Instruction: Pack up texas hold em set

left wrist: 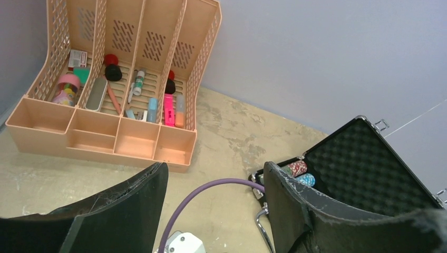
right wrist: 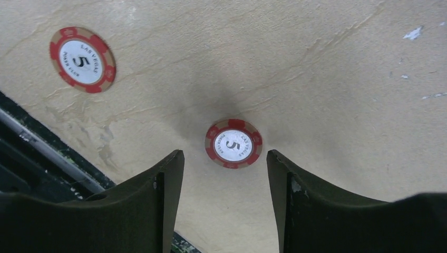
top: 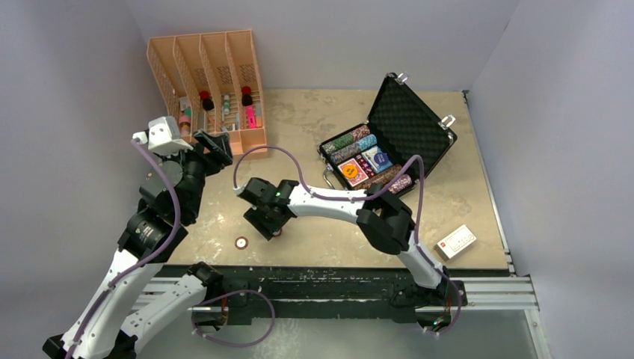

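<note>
Red chip (right wrist: 233,143) on table (right wrist: 342,63), untouched | right tool (right wrist: 224,155) spread over it, empty | left tool (left wrist: 215,167) spread, empty

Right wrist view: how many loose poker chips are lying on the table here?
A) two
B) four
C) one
A: two red-and-white chips marked 5 lie flat on the table, a centre chip in the middle of the picture and a corner chip at its upper left.
</note>
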{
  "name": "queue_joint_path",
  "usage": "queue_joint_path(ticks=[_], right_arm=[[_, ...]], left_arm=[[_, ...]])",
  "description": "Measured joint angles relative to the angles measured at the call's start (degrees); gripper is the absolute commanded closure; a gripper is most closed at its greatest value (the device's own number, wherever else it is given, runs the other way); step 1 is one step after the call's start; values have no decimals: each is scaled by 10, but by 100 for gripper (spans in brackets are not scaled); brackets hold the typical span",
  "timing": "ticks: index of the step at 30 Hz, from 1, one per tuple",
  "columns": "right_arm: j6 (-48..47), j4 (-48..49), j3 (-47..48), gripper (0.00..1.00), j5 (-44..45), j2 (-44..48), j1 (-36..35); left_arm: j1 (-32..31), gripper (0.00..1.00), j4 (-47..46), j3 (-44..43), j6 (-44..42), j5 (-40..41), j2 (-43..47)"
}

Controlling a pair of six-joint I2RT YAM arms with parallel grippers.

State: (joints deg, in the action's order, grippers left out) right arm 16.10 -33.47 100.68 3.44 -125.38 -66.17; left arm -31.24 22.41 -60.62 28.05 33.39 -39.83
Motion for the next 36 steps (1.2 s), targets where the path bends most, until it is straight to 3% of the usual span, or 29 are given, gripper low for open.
queue_joint_path(ticks=[19,29,36], right_arm=[[9,-71,76,49,32,-63,-1],[15,-88,89,63,34,-71,-1],[35,-83,84,63,37,-68,5]], left_arm=[[0,33,1,21,0,-1,15],[0,33,1,28,0,-1,18],[0,30,0,32,0,-1,20]])
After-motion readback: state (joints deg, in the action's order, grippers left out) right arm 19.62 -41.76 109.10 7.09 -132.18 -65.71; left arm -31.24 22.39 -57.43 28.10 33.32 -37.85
